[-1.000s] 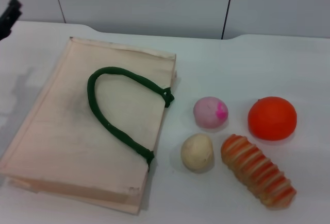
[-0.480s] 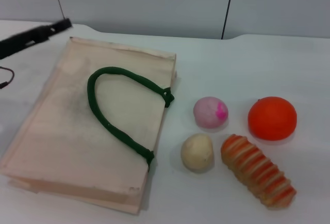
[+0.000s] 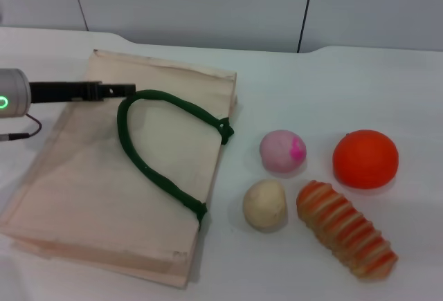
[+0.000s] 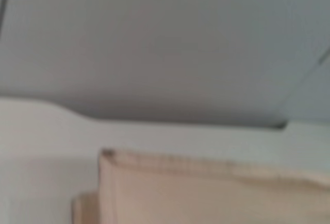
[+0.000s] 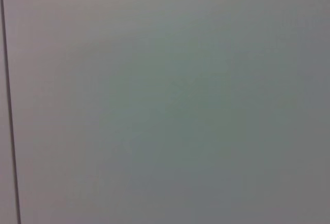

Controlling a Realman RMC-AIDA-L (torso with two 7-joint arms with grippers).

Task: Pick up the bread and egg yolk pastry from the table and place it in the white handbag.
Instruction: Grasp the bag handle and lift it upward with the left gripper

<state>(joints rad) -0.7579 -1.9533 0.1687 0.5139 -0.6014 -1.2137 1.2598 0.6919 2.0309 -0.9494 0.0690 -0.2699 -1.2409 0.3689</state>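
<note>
Cream cloth, the white handbag (image 3: 104,176) lies flat, green handle (image 3: 156,145) on top. Beside it sit the pale egg yolk pastry (image 3: 264,205) and striped orange-brown bread (image 3: 346,237). Left gripper (image 3: 114,90) hovers over the bag; its opening cannot be told

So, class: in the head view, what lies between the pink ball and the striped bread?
The egg yolk pastry lies nearest that gap, just left of the line from pink ball to bread; otherwise bare table, seen in the head view.

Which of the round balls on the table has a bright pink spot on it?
The pink ball, sitting nearest the white handbag's green handle. It has a magenta spot; the egg yolk pastry is plain pale beige and the orange ball is plain orange.
</note>
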